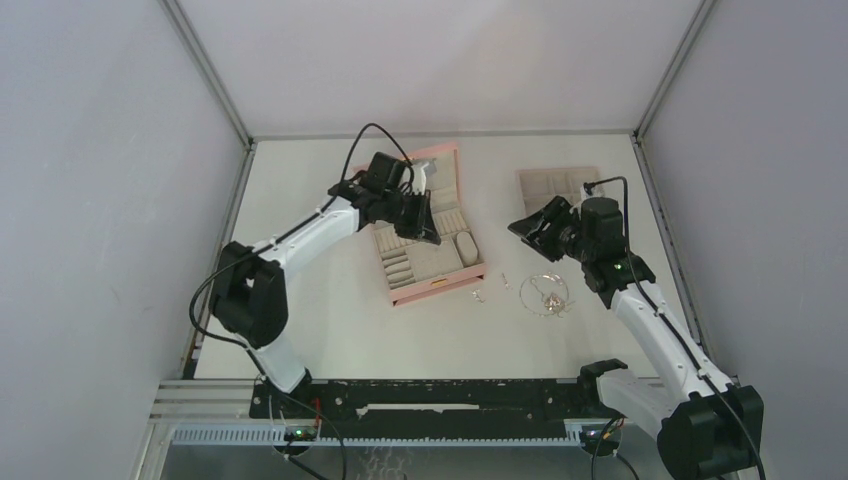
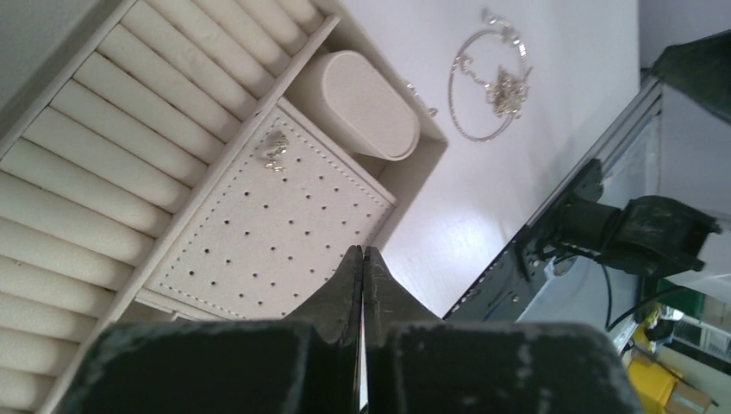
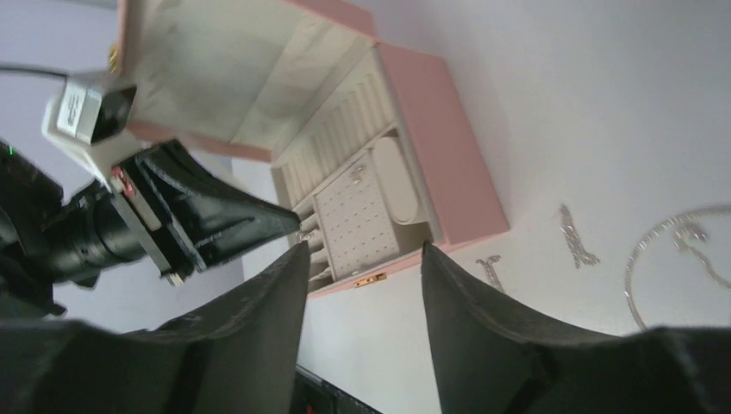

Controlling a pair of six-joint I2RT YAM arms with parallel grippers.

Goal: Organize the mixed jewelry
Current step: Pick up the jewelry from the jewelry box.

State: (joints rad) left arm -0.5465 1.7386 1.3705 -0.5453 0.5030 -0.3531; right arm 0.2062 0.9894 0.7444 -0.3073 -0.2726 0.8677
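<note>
Beneath clenched, empty left claw [image 2: 363, 252], shows one earring [image 2: 276, 148] pinned in pink box [image 1: 437, 287]; near half-open right claw [image 3: 362, 250], leaves necklace [image 1: 551, 299] and small bits [image 1: 478, 295] on counter [image 1: 400, 340].

box [image 1: 440, 286]: pink, lid open, left of table centre | inside: ring rolls [image 2: 112, 164], perforated panel [image 2: 284, 233], oval pad [image 2: 366, 103] | tray [image 1: 548, 186]: beige, far right, apart from box | table [image 1: 380, 340]: white | walls [image 1: 100, 150]: grey, on three sides
</note>
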